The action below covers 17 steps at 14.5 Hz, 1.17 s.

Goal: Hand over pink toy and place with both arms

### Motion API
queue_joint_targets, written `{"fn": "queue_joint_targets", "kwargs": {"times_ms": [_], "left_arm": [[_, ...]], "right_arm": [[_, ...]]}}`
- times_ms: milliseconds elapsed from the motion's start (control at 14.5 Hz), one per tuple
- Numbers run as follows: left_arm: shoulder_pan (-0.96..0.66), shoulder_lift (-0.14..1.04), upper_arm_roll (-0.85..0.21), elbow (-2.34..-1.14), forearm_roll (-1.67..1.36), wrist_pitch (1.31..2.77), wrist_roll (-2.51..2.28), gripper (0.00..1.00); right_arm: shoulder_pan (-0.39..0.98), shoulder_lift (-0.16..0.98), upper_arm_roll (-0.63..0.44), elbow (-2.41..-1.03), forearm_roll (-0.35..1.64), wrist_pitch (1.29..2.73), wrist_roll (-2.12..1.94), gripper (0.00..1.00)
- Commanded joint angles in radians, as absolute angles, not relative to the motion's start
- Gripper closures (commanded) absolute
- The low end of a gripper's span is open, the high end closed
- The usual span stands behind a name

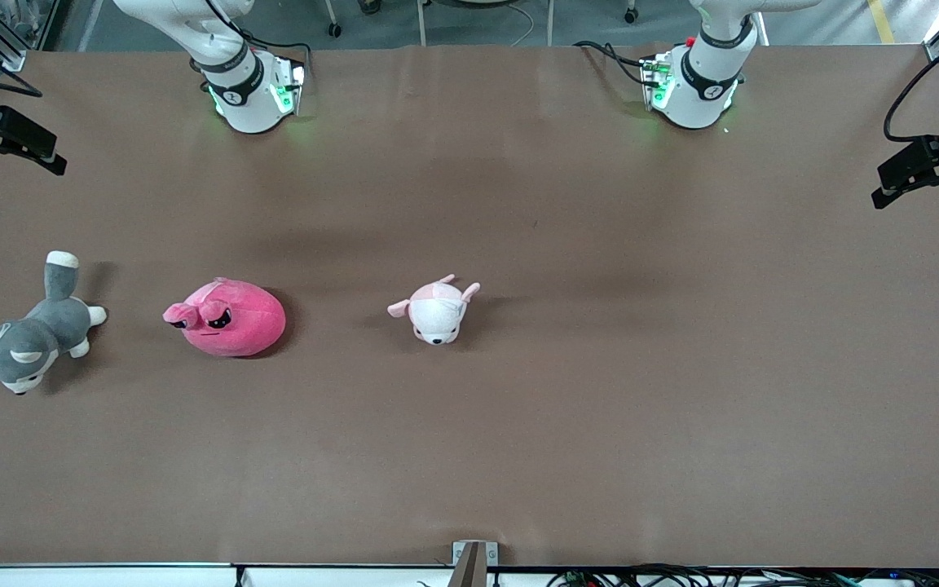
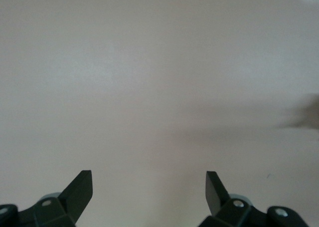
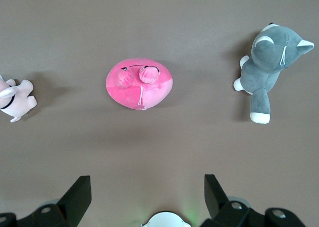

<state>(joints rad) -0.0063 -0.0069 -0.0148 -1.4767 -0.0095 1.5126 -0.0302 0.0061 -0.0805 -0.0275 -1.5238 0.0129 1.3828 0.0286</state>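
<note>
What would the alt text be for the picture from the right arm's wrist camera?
A round hot-pink plush toy lies on a brown table, seen from above, with the right gripper open over the bare tabletop. A grey-and-white husky plush lies to one side of it and a pale pink puppy plush to the other.

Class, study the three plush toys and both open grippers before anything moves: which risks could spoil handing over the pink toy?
1. The pink toy lies between the husky plush and the puppy plush; the open right gripper, high over the table, might descend on the wrong plush.
2. The toy is round and soft, so a pinch may slip.
3. The open left gripper sees only bare table, so meeting for the handover may misalign.
</note>
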Motion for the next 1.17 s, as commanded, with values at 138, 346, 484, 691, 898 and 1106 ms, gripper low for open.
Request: {"fn": "queue_joint_targets", "kwargs": {"times_ms": [138,346,484,691,898,1106], "left_arm": [[-0.014,-0.003,-0.015,-1.462,0.002,1.513,-0.051,0.00],[-0.015,-0.003,-0.015,-1.463,0.002,1.513,-0.049,0.00],[-0.017,-0.003,-0.015,-1.462,0.002,1.513,-0.049,0.00],[-0.017,-0.003,-0.015,-1.462,0.002,1.513,-0.051,0.00],[-0.018,0.002,-0.015,-1.462,0.002,1.513,-0.051,0.00],[-0.023,0.005,-0.015,-1.462,0.002,1.513,-0.051,0.00]], "right_arm": [[-0.003,-0.068,-0.018,-1.508,0.002,1.382,0.017,0.00],[0.000,-0.069,-0.018,-1.509,-0.003,1.379,0.014,0.00],[-0.003,-0.069,-0.020,-1.509,-0.009,1.379,-0.033,0.00],[0.000,-0.072,-0.020,-1.512,-0.012,1.376,-0.040,0.00],[0.002,-0.074,-0.020,-1.516,-0.012,1.376,-0.041,0.00],[0.003,-0.074,-0.020,-1.522,-0.009,1.377,-0.040,0.00]]}}
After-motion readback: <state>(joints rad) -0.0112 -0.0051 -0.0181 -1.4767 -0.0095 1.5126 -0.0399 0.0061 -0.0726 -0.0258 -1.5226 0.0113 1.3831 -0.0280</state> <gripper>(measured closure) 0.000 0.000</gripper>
